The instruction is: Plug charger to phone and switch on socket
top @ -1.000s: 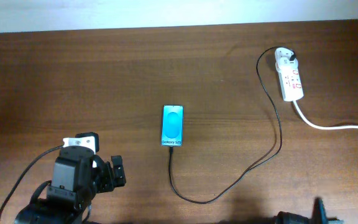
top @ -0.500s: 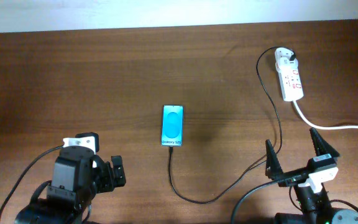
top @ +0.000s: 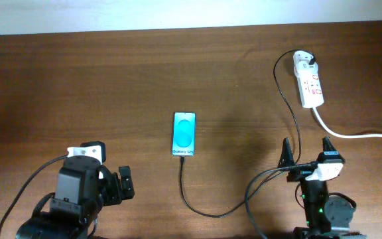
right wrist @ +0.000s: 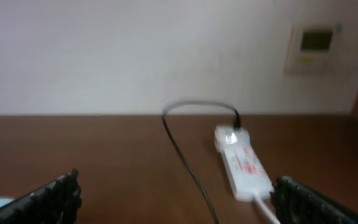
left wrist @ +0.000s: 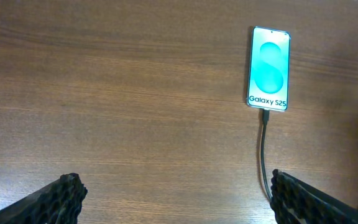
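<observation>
Left end effector point(left wrist: 174, 178) and right end effector point(right wrist: 176, 179) gape wide, empty; socket point(right wrist: 244, 165) switches blurred.

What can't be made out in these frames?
Socket switch position: too small overhead, blurred in the right wrist view.
Whether the charger tip is fully seated in the phone: too small in both the left wrist view and overhead.
Left fingers: cut off by the bottom edge of the left wrist view, only tips show.
White cord: runs off the right edge overhead.
</observation>
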You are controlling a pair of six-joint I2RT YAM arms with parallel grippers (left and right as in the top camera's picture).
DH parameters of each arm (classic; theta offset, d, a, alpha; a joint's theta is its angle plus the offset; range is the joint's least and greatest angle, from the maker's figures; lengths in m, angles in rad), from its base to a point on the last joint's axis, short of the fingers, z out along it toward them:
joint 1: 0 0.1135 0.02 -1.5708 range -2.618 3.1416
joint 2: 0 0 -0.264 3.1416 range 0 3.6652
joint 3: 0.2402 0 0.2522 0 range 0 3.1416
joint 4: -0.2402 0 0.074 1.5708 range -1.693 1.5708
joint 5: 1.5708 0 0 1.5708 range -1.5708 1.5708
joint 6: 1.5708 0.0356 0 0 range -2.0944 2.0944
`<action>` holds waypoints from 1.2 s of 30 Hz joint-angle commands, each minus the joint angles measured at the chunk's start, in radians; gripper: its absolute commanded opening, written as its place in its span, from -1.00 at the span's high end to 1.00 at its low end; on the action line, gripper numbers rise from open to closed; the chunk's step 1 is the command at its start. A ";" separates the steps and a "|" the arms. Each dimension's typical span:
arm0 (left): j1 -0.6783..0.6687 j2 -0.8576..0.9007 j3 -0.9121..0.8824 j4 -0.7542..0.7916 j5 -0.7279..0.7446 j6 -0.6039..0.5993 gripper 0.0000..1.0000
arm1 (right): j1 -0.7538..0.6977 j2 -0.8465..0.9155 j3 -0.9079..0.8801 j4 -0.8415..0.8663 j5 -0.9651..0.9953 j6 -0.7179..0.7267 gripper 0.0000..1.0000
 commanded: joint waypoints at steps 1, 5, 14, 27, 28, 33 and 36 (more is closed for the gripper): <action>0.003 -0.003 -0.003 -0.001 -0.015 0.005 -0.98 | 0.007 -0.010 -0.011 -0.042 0.064 0.006 -0.97; 0.003 -0.003 -0.003 -0.001 -0.015 0.005 -0.98 | 0.007 -0.010 -0.011 -0.071 0.074 0.007 -0.96; 0.003 -0.003 -0.003 -0.001 -0.015 0.005 -0.98 | 0.006 -0.008 -0.011 -0.069 0.074 0.007 -0.97; 0.024 -0.222 -0.212 0.251 -0.119 0.005 -0.99 | 0.006 -0.008 -0.011 -0.069 0.074 0.007 -0.97; 0.041 -0.291 -0.277 0.333 -0.120 0.009 -0.99 | 0.006 -0.008 -0.011 -0.069 0.074 0.007 -0.97; 0.113 -0.508 -0.565 0.782 -0.072 0.203 -0.99 | 0.006 -0.008 -0.011 -0.069 0.074 0.007 -0.97; 0.171 -0.571 -0.718 0.977 -0.059 0.245 -0.98 | 0.006 -0.008 -0.011 -0.069 0.074 0.007 -0.97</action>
